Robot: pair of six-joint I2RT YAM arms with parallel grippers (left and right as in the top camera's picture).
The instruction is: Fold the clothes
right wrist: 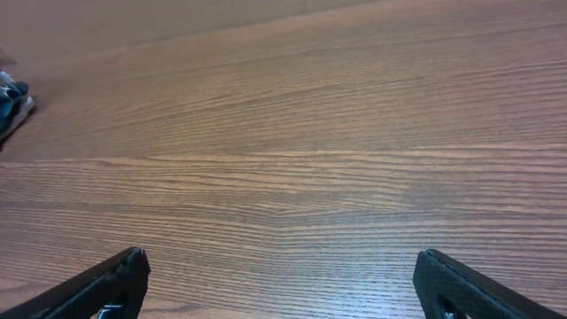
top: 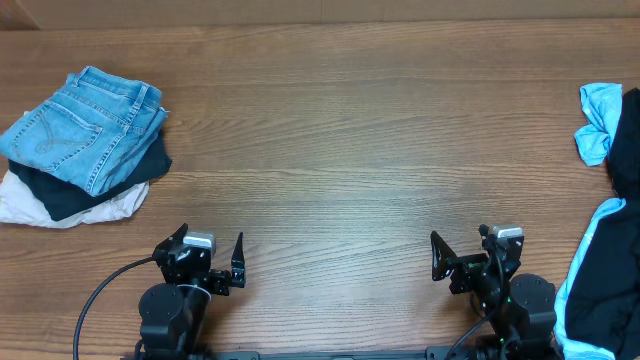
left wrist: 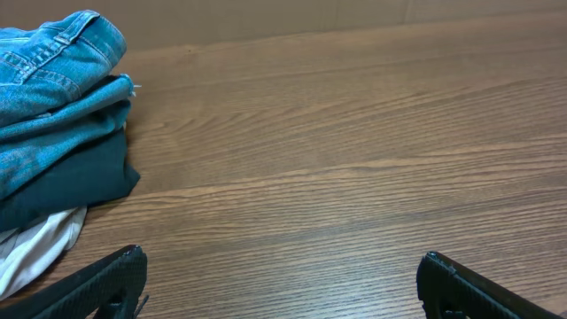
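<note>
Overhead, the clothes [top: 612, 285] left to fold lie crumpled at three to four o'clock, running off the edge of the table [top: 330, 130]: black fabric [top: 628, 150] mixed with a light-blue piece [top: 597, 120]. Whether the black is a T-shirt I cannot tell. At nine to ten o'clock sits a neat stack: jeans [top: 85, 125] on top, a dark garment [top: 70, 192] beneath, a white garment [top: 25, 205] lowest. The left gripper [top: 211, 240] at seven o'clock and the right gripper [top: 462, 242] at five o'clock hang with fingers spread wide, gripping nothing. By my judgement the stack is done, while the three-o'clock heap is untouched, with nothing laid flat yet.
</note>
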